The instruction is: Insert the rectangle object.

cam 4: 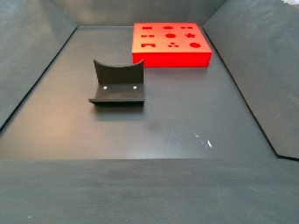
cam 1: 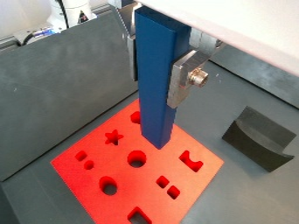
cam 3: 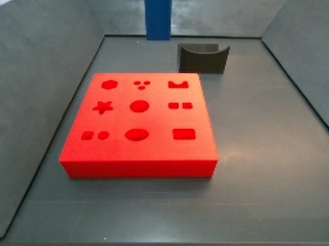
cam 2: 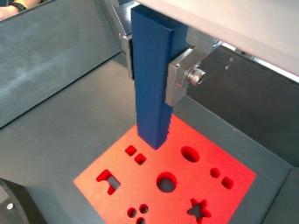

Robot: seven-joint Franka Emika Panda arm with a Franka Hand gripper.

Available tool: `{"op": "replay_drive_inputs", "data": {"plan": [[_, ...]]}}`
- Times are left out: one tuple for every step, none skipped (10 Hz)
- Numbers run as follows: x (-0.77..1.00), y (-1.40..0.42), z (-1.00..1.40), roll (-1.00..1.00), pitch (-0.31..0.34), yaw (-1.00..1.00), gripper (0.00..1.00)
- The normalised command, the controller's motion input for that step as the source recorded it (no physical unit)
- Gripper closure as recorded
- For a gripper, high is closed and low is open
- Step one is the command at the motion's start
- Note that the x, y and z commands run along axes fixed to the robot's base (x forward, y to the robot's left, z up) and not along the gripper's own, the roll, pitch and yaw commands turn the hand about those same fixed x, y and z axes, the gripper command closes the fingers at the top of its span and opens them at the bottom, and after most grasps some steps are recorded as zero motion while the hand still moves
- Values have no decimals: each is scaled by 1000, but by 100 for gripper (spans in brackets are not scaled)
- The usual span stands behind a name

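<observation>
My gripper (cam 1: 155, 74) is shut on the rectangle object (cam 1: 159, 114), a long plain blue bar held upright between the silver fingers (cam 1: 181, 83). Both wrist views show this; in the other one the gripper (cam 2: 152, 74) holds the bar (cam 2: 153, 114) the same way. The bar's lower end hangs above the red block with shaped holes (cam 1: 163, 166), (cam 2: 138, 179), clear of its top. In a side view only the bar's lower part (cam 3: 156, 19) shows, above and beyond the red block (cam 3: 161, 120). The gripper is out of frame in the side view where the block (cam 4: 172, 58) lies far back.
A dark grey curved holder (cam 3: 203, 58) stands on the floor beyond the red block, also seen in a wrist view (cam 1: 260, 136) and a side view (cam 4: 117, 85). Grey walls (cam 3: 52, 58) enclose the dark floor.
</observation>
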Motion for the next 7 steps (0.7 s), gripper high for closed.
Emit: {"op": "replay_drive_inputs", "data": {"plan": [[109,-706,-300,-20,0,0,100],[243,-1000,-526,0,0,0,100],[251,-1000,-517,0,0,0,100],[269,-1000,-471,0,0,0,100],[294,-1000,-443,0,0,0,100],[289,-1000,-346,-16,0,0,100],[320,-334,0,0,0,-186,100]]}}
